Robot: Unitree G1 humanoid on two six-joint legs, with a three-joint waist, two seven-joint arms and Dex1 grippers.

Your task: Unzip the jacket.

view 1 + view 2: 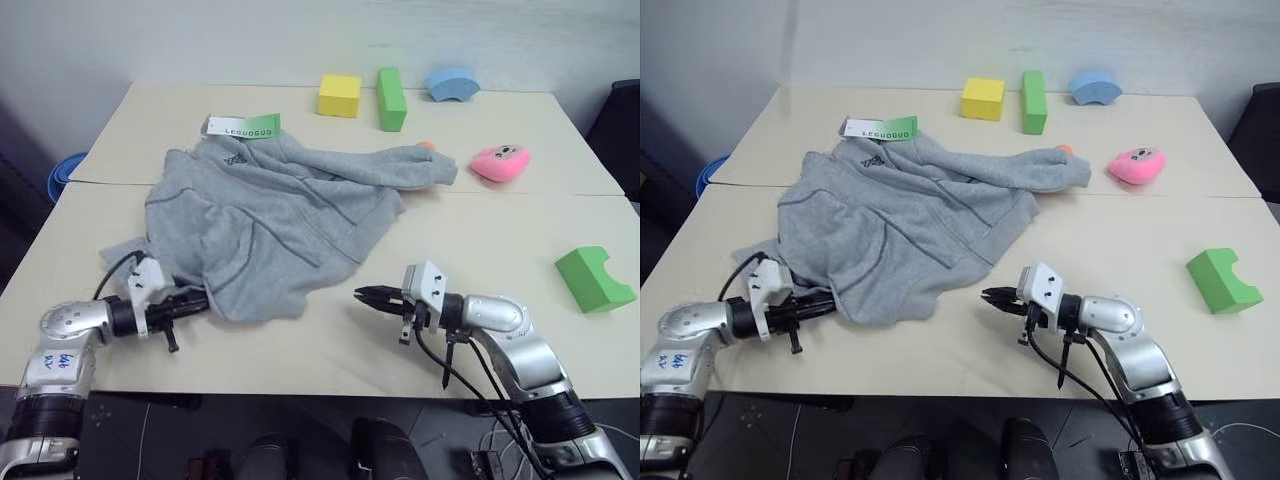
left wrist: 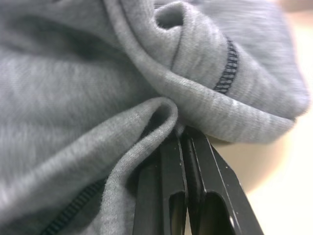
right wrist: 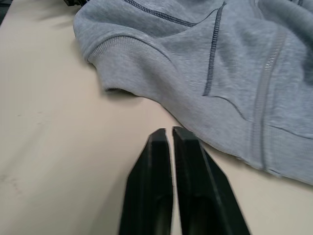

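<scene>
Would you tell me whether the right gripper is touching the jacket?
Apart: the right wrist view shows bare table between the right gripper and the jacket.

Even soft light, blurred wrist close-ups.

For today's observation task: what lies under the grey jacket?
The jacket lies crumpled on the beige table. Only tabletop shows around its edges; whatever lies beneath is covered by fabric.

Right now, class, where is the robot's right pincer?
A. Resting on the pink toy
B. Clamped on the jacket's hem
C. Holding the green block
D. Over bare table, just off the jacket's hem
D: the right pincer hangs over bare table, clear of the jacket, with nothing between its nearly closed fingers.
</scene>
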